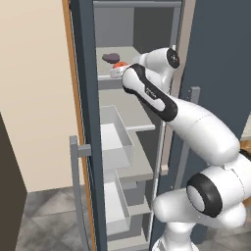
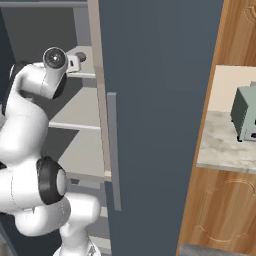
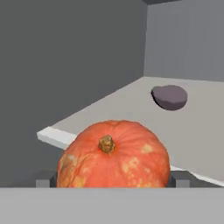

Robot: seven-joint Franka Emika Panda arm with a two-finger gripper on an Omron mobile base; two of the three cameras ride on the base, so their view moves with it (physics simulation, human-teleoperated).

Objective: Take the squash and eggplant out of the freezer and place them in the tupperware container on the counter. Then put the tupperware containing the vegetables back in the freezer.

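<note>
Grey shelving inside the open freezer [image 1: 88, 122] forms the setting, and the squash [image 3: 114, 154] is seen held in the gripper just in front of the edge of an upper shelf [image 3: 131, 109]. From the hand view the squash is very close, centred between the two dark fingertips [image 3: 44, 178], which stand one at each side of its lower flanks; the pads hold it. The jaws are spread wide and the squash is gripped between them. The squash is round and slightly flattened, so no long axis needs to be matched; its short brown stem faces the camera, and the widest part appears to sit level with the fingers, which suggests that the grip holds it across its girth. Further back on that shelf, well apart from the squash and off to one side, the eggplant [image 3: 169, 96] is seen as a dark purple oval lump lying flat. In the left base view the squash [image 1: 119, 64] shows as an orange patch just beyond the wrist, with the eggplant [image 1: 111, 57] behind it. Pale translucent drawers [image 1: 115, 137] are seen below. Beyond the freezer door, a mint-green toaster oven [image 2: 245, 114] stands on the counter [image 2: 225, 145]. No brand, label or writing can be read anywhere.
</note>
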